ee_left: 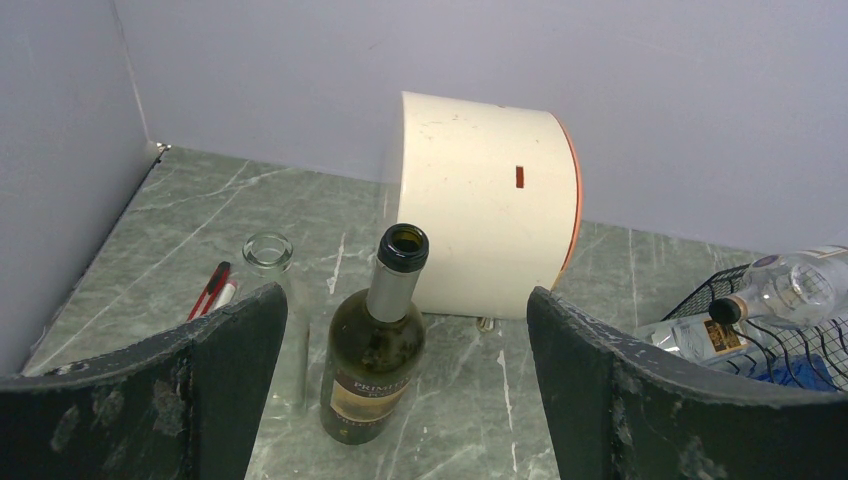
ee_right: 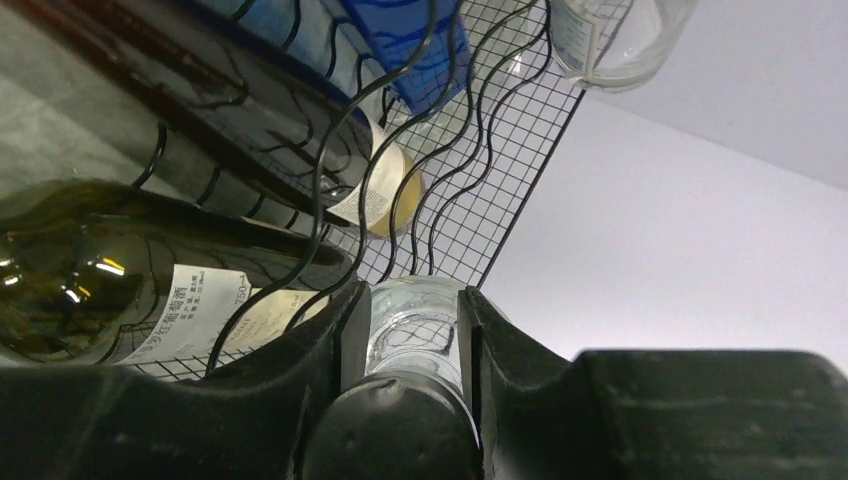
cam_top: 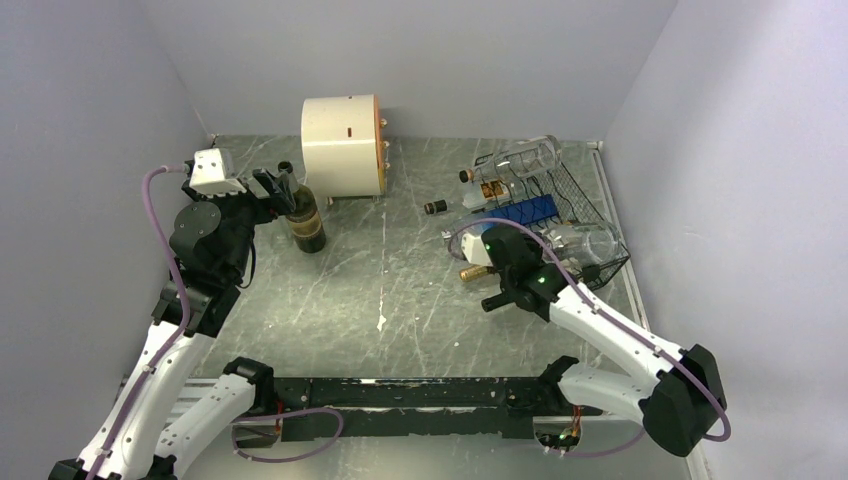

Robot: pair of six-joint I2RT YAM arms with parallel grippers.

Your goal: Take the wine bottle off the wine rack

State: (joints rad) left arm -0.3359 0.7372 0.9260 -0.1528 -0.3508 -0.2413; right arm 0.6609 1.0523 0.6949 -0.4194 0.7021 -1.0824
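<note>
My right hand (ee_right: 410, 300) is closed on the neck of a clear bottle (ee_right: 412, 325). Both fingers (ee_right: 320, 350) press against the glass, and the bottle's black cap sits nearest my wrist. That bottle lies in the rack (cam_top: 578, 200), which stands at the far right of the table (cam_top: 380, 300), close to the right wall. Through the wavy wires just beside my grip I see 2 dark wine bottles (ee_right: 90, 260) lying in the rack, the nearer one with a pale label. Something blue (ee_right: 420, 50) lies above them.

My left hand (ee_left: 405, 300) is spread wide and holds nothing. A green wine bottle (ee_left: 375, 370) stands upright on the table ahead of it, its mouth open, framed between the 2 fingers and touching neither. Just to its left stands a clear glass vessel (ee_left: 270, 255), and a red pen-like thing (ee_left: 210, 290) lies further left. Behind the green wine bottle a cream drum (ee_left: 480, 200) with an orange rim lies on its side. A small dark cap (cam_top: 435, 207) between the drum and the rack sits on the neck of a clear bottle that lies in the rack.
</note>
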